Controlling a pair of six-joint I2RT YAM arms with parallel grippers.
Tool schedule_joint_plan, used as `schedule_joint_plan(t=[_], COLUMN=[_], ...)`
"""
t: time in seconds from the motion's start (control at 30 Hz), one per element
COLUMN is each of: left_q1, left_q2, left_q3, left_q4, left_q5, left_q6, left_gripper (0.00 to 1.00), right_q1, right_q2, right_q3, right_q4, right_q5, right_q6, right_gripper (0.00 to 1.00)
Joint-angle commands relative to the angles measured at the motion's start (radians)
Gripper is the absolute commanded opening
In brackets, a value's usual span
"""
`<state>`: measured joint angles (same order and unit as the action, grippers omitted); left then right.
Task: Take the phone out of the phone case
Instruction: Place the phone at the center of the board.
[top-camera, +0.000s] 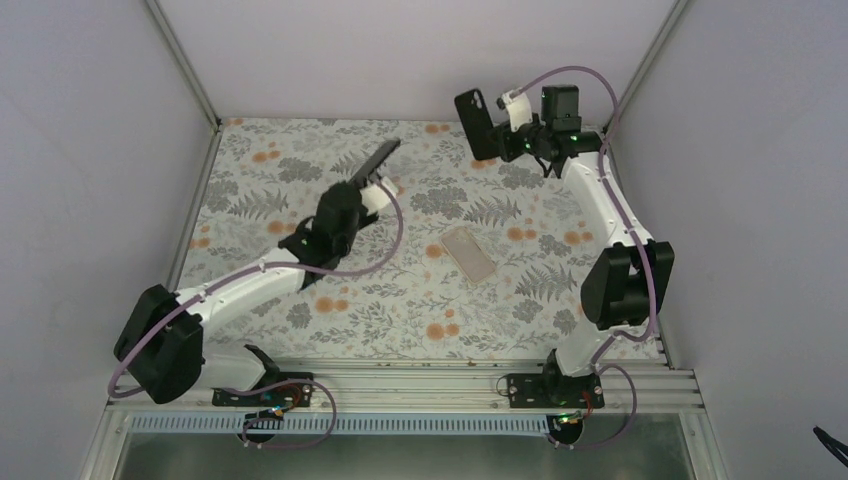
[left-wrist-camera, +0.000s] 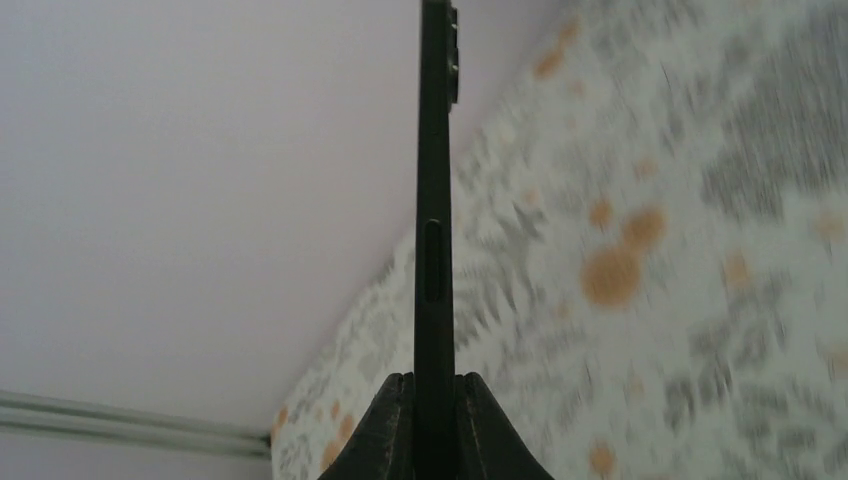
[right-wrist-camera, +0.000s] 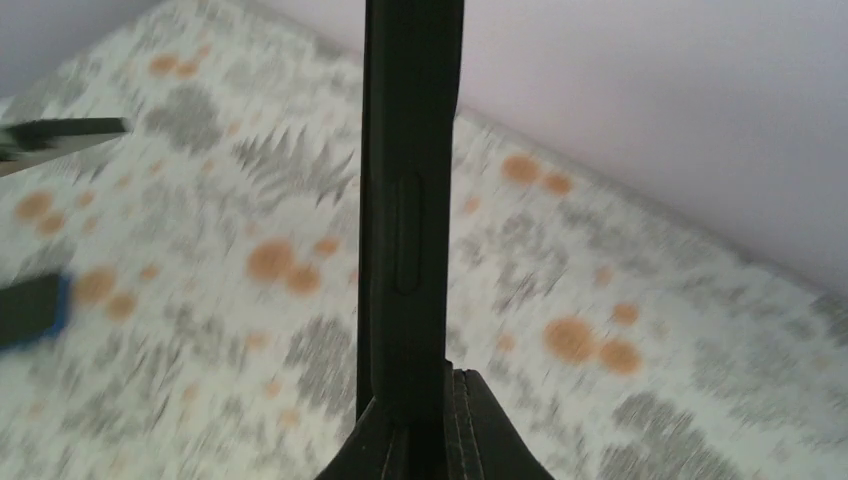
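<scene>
Finding: the thin translucent whitish soft phone case (top-camera: 469, 253) lies flat and empty on the flowered table cover (top-camera: 420, 320), right of centre, with the pattern showing through it. Neither arm touches it.

Left gripper (top-camera: 361, 186): clenched on the end of a slim black rectangular phone (top-camera: 380, 158), which is held off the table and tilted towards the far edge. The left wrist view shows the pads (left-wrist-camera: 480, 430) pinching both flat faces, with the phone edge-on.

Right gripper (top-camera: 503, 138): clenched on an empty black phone (top-camera: 477, 125) case, held high at the far right corner and roughly upright with its flat face showing. The right wrist view confirms the same face-to-face pinch at one end.


Assessment: the extraction appears complete.

Handling: the phone is rigid, smooth and probably slippery on its glossy faces, with glass liable to crack if dropped from this height. An end grip leaves most of the body overhanging; a hold nearer the middle, across the faces, would be steadier. The whitish case is light and floppy and is best taken by a rim or corner.
</scene>
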<state>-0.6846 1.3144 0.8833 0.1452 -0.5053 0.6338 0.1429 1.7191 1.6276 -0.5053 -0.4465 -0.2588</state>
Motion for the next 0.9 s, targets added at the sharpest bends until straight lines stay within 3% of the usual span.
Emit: schedule_joint_plan(t=[0.0,0.27,0.43,0.7,0.8,0.87], left_q1=[-0.030,-0.129,-0.206,-0.262,-0.289,-0.308], left_q2=[-0.004,0.042,0.122,0.226,0.231,0.203], left_q3=[-0.174,-0.339,-0.419,-0.479,-0.512,-0.532], left_q4=[0.223,0.250,0.360,0.481,0.519,0.501], left_q5=[-0.119,-0.068,-0.072,-0.086,-0.090,-0.061], left_q6=[0.207,0.306,0.372,0.425,0.453,0.444], left_gripper=[0.02,0.02,0.02,0.03,0.16,0.36], right_q1=[-0.034,-0.168,-0.272,-0.309,-0.329,-0.346], right_q2=[-0.024,-0.097,-0.067,0.023,0.040,0.056], right_q3=[-0.033,-0.298,-0.432,-0.503,-0.502,-0.501], right_q4=[-0.338,-0.548,-0.533,-0.479,-0.459,-0.452], right_q5=[-0.132,-0.102,-0.113,-0.135,-0.125,-0.119], right_q6=[-0.193,-0.408,-0.475,-0.493,-0.485,-0.483], right_gripper=[0.03,0.03,0.03,0.04,0.04,0.07])
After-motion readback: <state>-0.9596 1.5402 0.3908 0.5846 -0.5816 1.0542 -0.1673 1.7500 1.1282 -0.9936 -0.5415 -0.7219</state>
